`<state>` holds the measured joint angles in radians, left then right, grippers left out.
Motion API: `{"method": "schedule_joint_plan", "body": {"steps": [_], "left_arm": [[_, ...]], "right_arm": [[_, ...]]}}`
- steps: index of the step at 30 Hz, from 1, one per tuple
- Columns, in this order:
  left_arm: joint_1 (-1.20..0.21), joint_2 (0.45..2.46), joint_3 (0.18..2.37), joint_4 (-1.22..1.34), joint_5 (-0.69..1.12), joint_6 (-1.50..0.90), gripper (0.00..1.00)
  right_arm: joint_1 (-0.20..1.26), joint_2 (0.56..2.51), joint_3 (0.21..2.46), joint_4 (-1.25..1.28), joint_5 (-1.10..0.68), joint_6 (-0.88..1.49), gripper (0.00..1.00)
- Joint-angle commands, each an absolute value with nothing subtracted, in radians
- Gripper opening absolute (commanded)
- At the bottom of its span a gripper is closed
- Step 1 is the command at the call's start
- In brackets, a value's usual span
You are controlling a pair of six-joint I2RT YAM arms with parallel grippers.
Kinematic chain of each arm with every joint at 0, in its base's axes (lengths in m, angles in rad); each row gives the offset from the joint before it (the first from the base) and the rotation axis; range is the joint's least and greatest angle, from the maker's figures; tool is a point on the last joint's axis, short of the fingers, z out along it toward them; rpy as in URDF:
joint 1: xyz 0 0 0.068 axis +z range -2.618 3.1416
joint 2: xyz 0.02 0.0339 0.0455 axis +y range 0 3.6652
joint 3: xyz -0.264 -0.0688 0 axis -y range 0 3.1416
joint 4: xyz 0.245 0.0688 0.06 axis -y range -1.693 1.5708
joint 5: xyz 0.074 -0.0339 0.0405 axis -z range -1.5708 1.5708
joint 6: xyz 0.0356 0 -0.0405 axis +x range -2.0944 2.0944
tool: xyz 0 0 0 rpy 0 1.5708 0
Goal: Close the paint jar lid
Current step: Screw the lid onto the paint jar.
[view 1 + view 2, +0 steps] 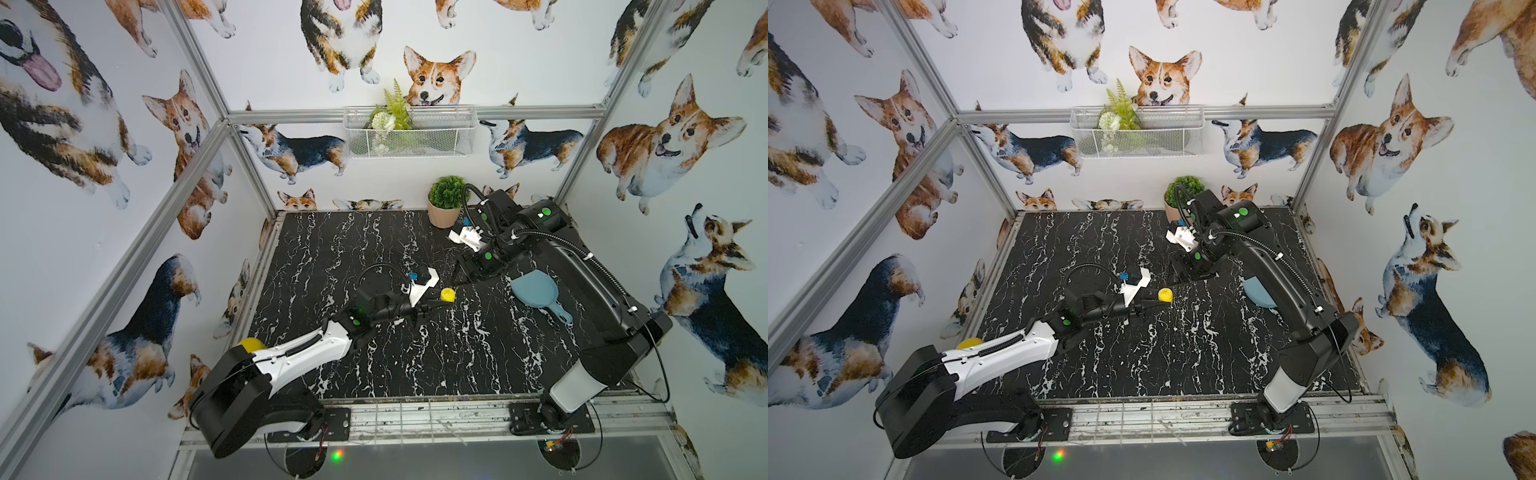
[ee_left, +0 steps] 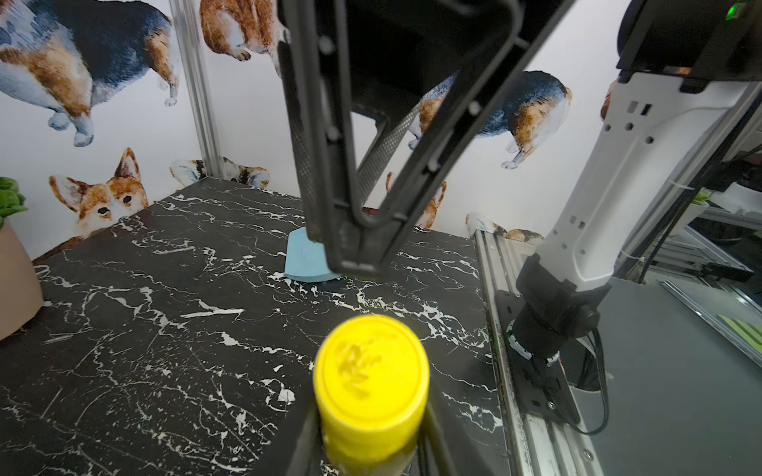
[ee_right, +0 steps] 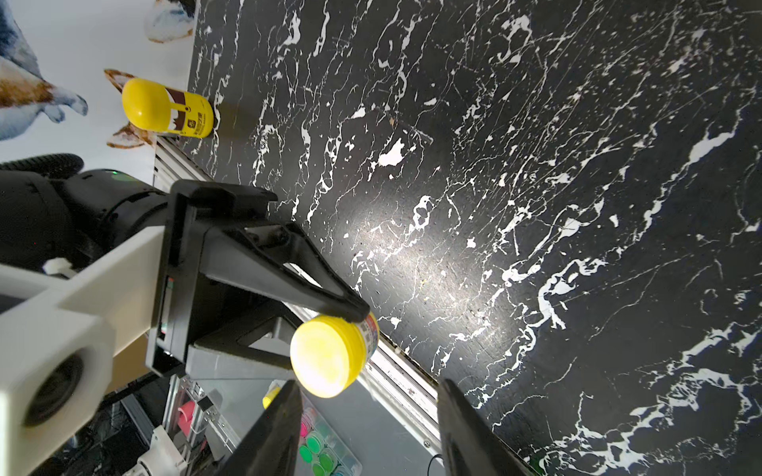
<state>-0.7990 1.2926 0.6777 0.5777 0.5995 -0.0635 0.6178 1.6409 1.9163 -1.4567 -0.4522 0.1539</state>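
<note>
Black white-veined marble surface (image 1: pixel 374 249): one stubby yellow paint jar (image 3: pixel 370 329), flat round lid (image 3: pixel 321 358) on top, pinched by the left claw (image 1: pixel 439 302) near one smooth blue scoop (image 1: pixel 534 286); right claw (image 3: pixel 369 383) gapes empty

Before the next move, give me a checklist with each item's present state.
1. Grip: the left hand is shut on the paint jar: ok.
2. Placement: the lid sits on the jar and looks level: ok.
3. Lid fully tightened: cannot tell.
4. Release: the right hand is open, tips off the lid: ok.
5. Jar resting on the table: no, held above it.
6. Clearance: the blue scoop lies apart from the jar: ok.
</note>
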Motion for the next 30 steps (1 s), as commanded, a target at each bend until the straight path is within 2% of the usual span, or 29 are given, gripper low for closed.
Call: {"method": "schedule_joint_plan", "body": {"steps": [1, 21, 30], "left_arm": [[-0.798, 1.298, 0.693, 0.578, 0.644, -0.066, 0.2], [-0.799, 1.302, 0.695, 0.552, 0.585, -0.022, 0.21], [-0.815, 1.304, 0.705, 0.516, 0.518, 0.023, 0.21]], "right_arm": [[0.665, 1.667, 1.935, -1.507, -0.407, 0.107, 0.56], [0.708, 1.733, 1.96, -1.522, -0.363, 0.199, 0.54], [0.737, 1.761, 1.968, -1.523, -0.338, 0.271, 0.48]]}}
